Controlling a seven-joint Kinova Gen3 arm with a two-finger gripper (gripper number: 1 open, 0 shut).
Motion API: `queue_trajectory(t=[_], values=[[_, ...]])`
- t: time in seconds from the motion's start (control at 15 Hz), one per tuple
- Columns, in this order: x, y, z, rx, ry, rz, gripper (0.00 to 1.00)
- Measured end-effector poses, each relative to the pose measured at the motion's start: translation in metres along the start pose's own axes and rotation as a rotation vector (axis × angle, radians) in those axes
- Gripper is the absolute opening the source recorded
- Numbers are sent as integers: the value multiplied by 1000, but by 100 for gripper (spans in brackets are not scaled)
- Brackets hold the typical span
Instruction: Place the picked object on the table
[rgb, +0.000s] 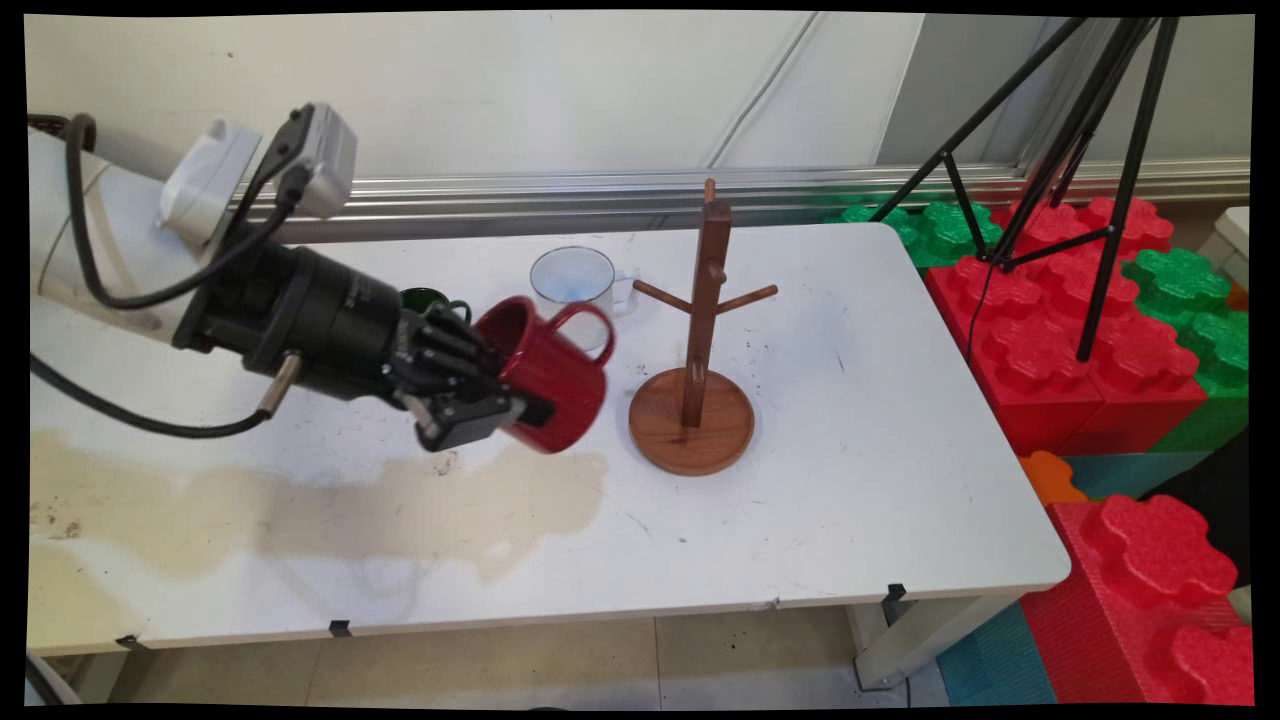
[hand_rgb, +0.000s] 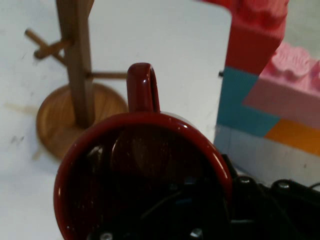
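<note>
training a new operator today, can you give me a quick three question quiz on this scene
1. True or false: the gripper holds the red mug off the table.
2. Which stands nearest the red mug's handle? A) wooden mug tree B) black tripod C) green mug
3. Fill in: behind the red mug stands a ____ glass mug.

Key: 1 true; 2 A; 3 clear.

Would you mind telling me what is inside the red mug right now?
One finger of the gripper reaches inside the red mug, clamping its wall. No liquid shows; the finger covers part of the dark bottom.
</note>
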Motion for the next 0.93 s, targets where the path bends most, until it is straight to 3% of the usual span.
queue_trajectory(t=[0.47, 0.93], values=[[24, 8, 12, -54, 98, -27, 0], [40, 5, 36, -74, 141, -87, 0]])
